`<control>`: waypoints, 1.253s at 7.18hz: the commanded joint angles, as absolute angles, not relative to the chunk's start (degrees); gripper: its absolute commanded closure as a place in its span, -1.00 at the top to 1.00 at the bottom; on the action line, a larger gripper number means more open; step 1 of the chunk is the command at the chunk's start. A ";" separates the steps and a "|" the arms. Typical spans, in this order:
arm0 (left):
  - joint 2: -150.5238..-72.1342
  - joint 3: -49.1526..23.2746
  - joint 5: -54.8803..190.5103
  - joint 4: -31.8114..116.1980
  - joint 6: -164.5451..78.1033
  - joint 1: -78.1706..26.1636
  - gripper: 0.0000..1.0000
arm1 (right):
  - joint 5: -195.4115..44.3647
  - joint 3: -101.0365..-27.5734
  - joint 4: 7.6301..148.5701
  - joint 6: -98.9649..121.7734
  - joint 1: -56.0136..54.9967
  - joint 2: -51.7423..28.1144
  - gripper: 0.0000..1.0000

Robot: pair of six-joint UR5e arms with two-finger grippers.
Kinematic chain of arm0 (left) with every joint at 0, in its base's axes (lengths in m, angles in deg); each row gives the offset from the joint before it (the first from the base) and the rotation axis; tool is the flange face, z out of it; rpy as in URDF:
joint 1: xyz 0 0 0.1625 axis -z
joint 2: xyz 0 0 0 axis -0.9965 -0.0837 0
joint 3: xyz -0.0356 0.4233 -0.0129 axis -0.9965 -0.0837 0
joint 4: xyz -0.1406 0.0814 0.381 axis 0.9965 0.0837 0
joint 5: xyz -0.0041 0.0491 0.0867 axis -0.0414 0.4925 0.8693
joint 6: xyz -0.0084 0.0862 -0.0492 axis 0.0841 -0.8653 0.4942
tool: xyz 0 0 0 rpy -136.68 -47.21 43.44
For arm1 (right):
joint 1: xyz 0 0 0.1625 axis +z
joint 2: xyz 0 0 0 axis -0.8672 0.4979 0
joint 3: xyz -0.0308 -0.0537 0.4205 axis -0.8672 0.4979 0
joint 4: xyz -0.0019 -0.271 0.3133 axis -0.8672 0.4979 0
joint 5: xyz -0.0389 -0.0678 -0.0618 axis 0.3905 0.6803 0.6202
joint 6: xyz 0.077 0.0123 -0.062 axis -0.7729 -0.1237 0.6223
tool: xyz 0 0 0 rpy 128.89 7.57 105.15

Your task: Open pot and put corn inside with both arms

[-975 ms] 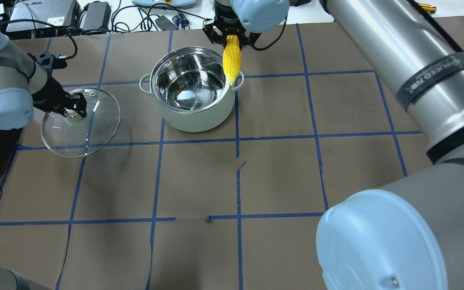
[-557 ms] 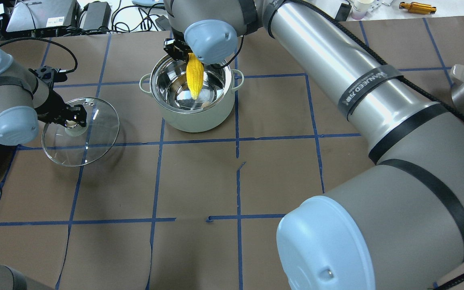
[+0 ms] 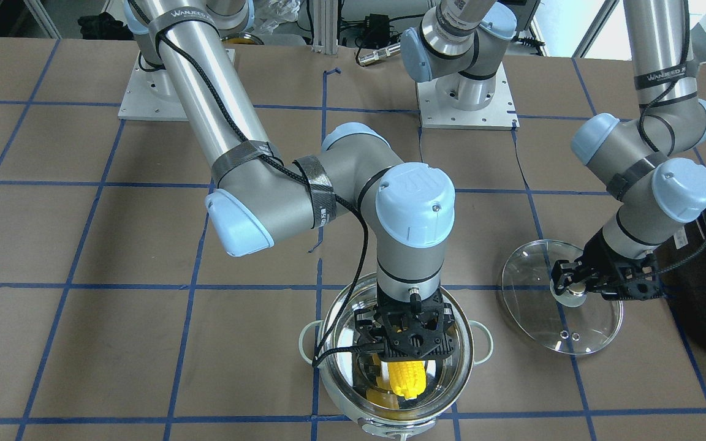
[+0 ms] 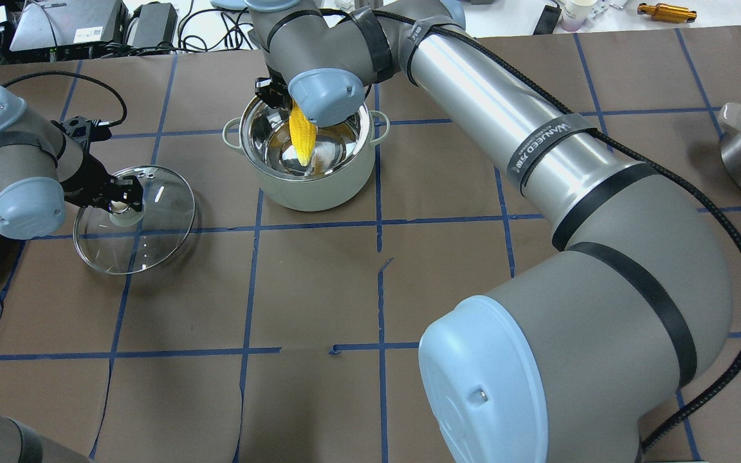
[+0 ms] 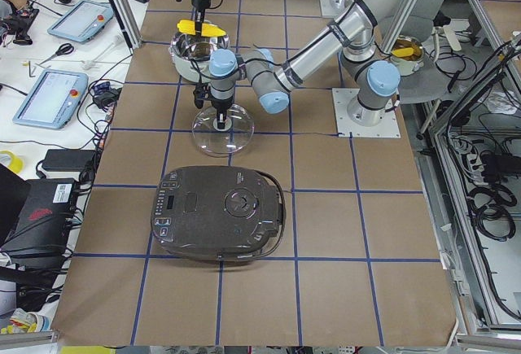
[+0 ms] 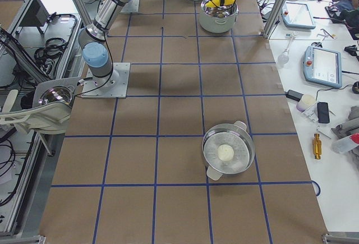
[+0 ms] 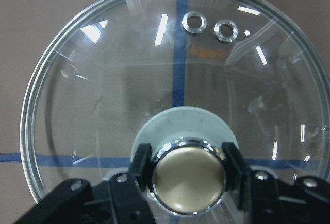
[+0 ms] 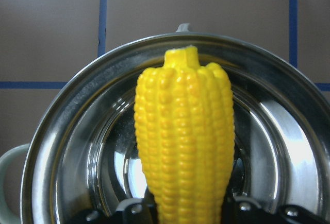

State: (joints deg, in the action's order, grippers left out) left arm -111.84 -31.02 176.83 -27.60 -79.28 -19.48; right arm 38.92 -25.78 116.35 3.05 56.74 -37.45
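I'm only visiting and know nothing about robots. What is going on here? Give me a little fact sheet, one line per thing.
pot: uncovered, shiny steel inside.
lid: off the pot, out on the robot's left side.
corn: yellow cob held over the pot's opening, not yet let go.
left claw: shut on the lid's knob.
right claw: shut on the corn.
also there: black appliance; second pot with a white ball in it.
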 commanded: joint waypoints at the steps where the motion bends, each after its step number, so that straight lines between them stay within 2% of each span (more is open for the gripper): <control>1: -112.04 -31.04 176.97 -27.59 -79.23 -19.54 0.54 | 38.91 -25.80 117.28 4.17 56.75 -37.59 1.00; 4: -110.11 -27.55 177.59 -25.15 -78.35 -18.59 0.83 | 38.99 -26.15 116.84 5.31 56.58 -35.48 1.00; 6: -108.53 -18.61 177.59 -11.85 -72.57 -15.43 0.85 | 38.21 -26.59 115.71 6.10 55.27 -33.21 1.00; 8: -107.04 -9.02 177.76 1.70 -61.61 -8.60 0.85 | 37.94 -30.78 102.74 6.11 50.19 -24.81 1.00; 9: -106.16 -7.50 179.42 2.46 -58.42 -4.38 0.93 | 37.94 -36.47 102.00 6.20 47.03 -19.45 1.00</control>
